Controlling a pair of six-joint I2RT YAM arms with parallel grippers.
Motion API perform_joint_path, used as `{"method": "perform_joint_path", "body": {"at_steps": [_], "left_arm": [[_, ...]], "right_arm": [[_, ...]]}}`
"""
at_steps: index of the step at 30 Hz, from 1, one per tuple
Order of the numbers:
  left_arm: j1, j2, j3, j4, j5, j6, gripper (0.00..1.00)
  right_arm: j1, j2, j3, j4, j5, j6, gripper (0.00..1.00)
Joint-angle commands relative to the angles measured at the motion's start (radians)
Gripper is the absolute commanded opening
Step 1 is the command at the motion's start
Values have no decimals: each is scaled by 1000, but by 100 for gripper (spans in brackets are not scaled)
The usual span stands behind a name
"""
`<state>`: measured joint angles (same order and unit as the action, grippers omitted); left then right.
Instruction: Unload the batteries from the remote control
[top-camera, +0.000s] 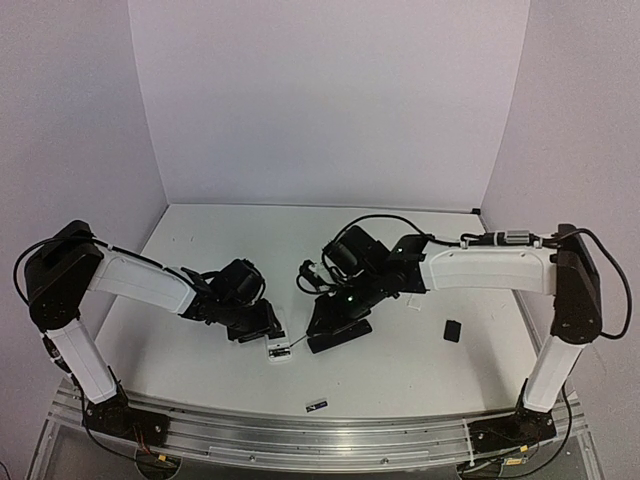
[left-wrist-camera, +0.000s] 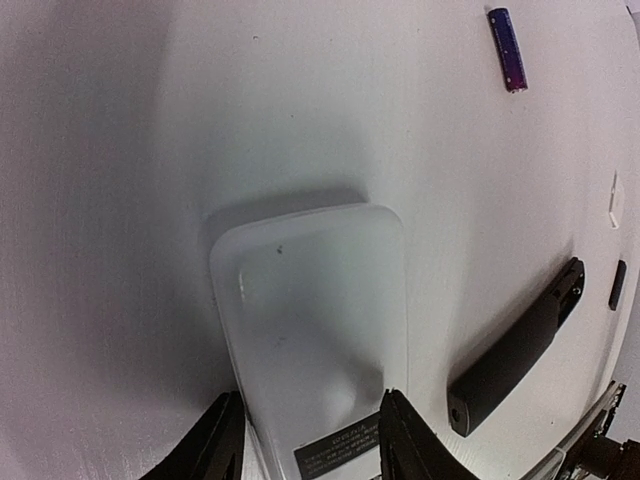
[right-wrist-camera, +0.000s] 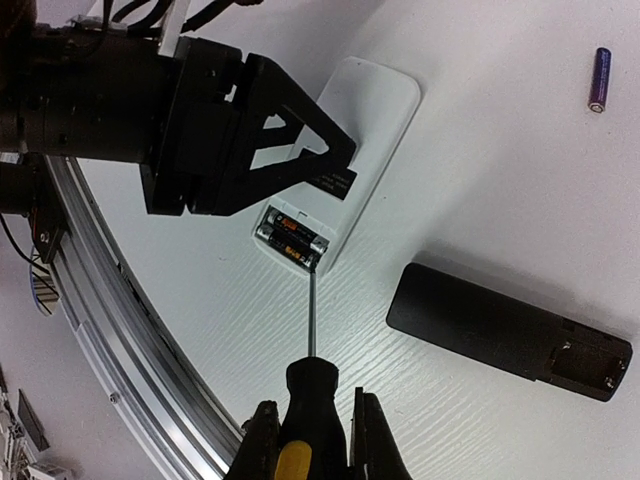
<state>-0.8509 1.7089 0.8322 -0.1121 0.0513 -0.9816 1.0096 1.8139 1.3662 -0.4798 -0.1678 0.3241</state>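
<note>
Gripping the screwdriver (right-wrist-camera: 312, 385) by its black-and-yellow handle, the right jaws are closed on it at the bottom edge of the right wrist view, where the handle's end is cut off. The thin shaft runs up to the open compt at one end of the white remote (right-wrist-camera: 375, 110). Its tip is at the two batteries (right-wrist-camera: 292, 238) lying side by side inside; touching or just short, can't tell. The left jaws straddle the same remote across its width, w/ a finger (left-wrist-camera: 215, 445) at each long edge. In the left wrist view the remote's near end is cropped, so the compt is out of frame. A third, purple cell (right-wrist-camera: 600, 78) lies loose on the counter (right-wrist-camera: 480, 200), well apart from the white remote. A black remote (right-wrist-camera: 510, 330) lies near the white one, not touching. A small black cover (top-camera: 452, 330) sits farther right in the top view, where the arms hide part of both remotes.
</note>
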Motion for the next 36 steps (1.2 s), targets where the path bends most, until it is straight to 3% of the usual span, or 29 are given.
{"method": "perform_joint_path", "body": {"at_steps": [1, 36], "left_arm": [[-10, 41, 1, -68, 0, -25, 45], [-31, 53, -16, -138, -22, -101, 41]], "right_arm": [[4, 31, 55, -19, 28, 22, 0], [67, 77, 113, -103, 105, 96, 0]]}}
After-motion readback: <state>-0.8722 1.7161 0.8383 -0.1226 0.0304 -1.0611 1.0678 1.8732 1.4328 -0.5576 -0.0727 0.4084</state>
